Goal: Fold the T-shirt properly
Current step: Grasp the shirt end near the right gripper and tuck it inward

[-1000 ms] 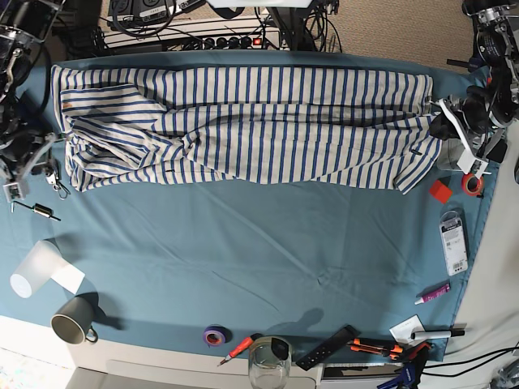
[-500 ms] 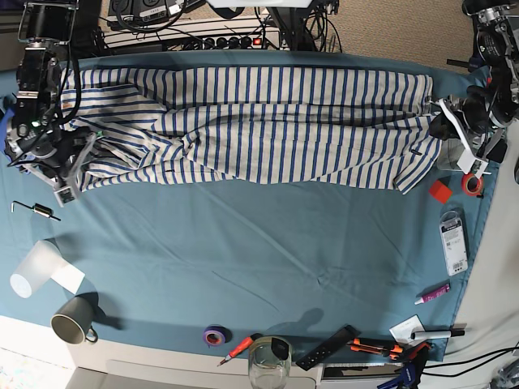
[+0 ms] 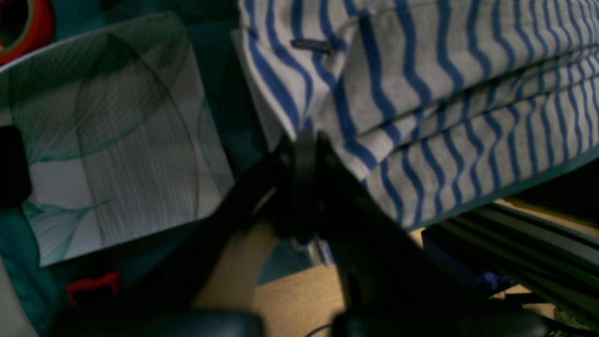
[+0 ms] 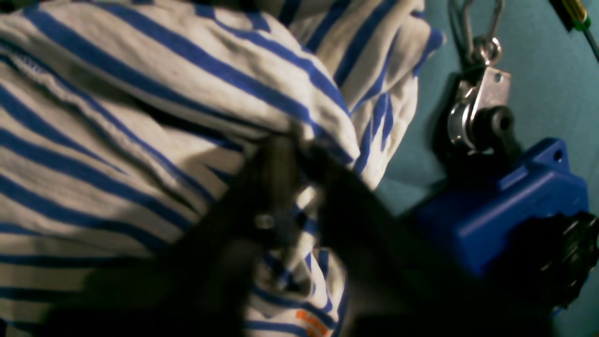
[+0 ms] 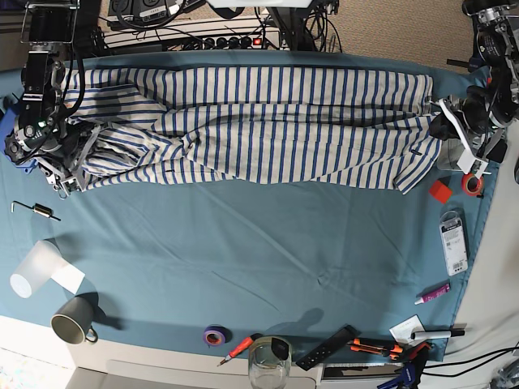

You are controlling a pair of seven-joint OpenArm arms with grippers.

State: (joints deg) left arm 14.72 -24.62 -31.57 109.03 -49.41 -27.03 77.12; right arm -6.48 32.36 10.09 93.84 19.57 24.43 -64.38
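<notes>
A: Base view, entry: the T-shirt point(image 5: 259, 126) lies stretched across the far half of the worktop point(image 5: 268, 259), already folded lengthwise into a long band. The right gripper point(image 5: 71, 154) was at the worktop's edge a second ago; it now sits on the bunched sleeve end, pulled slightly inward.

B: Jaws?

A: Right wrist view shows the right gripper point(image 4: 299, 154) with jaws closing on a fold of striped cloth. The left gripper point(image 5: 444, 128) has not moved; in its wrist view the left gripper point(image 3: 304, 140) has its jaws pinched on the hem corner.

B: Meaning?

A: Judgement: one end is held and the right gripper is closing on the other, so an end-to-end fold looks nearly ready.

B: Containers?

A: Grey mug point(image 5: 73, 320), white cup point(image 5: 36, 267) on its side, glass jar point(image 5: 268, 363). All look empty, though the mug's inside is shadowed.
</notes>
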